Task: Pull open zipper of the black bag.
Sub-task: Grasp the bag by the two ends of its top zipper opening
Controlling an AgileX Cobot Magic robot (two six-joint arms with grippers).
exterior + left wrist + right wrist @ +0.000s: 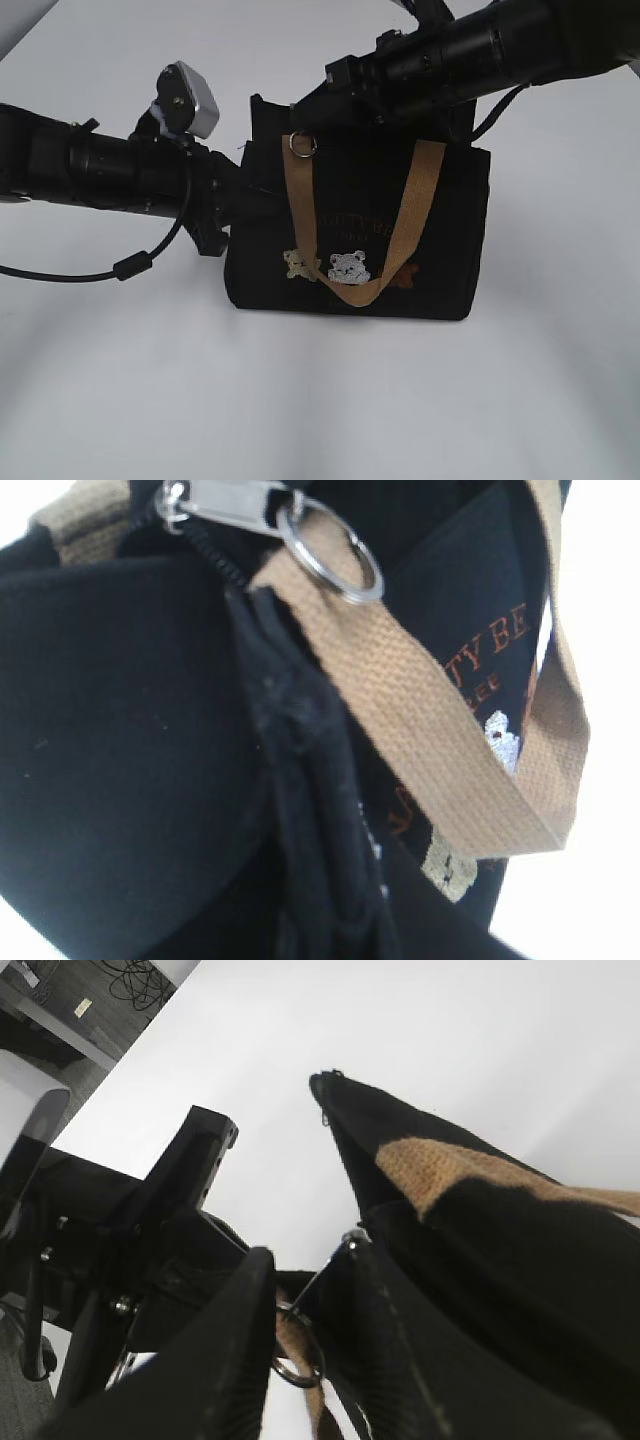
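Note:
The black bag (440, 250) stands upright on the white table, its tan handle (300, 210) hanging down the front. My left gripper (245, 190) is shut on a fold of the bag's fabric (300, 780) at the upper left corner. The zipper's silver pull tab (230, 498) and ring (330, 555) lie at the bag's top, over the tan strap (420, 700). My right gripper (292, 125) reaches in from the upper right. Its fingers stand open, close on either side of the ring (300, 1365) and thin pull tab (320, 1280).
The white table (320, 400) spreads in front of and beside the bag. My left arm's cable (130, 265) droops onto it at the left. The table's far edge and the floor (60, 1020) show in the right wrist view.

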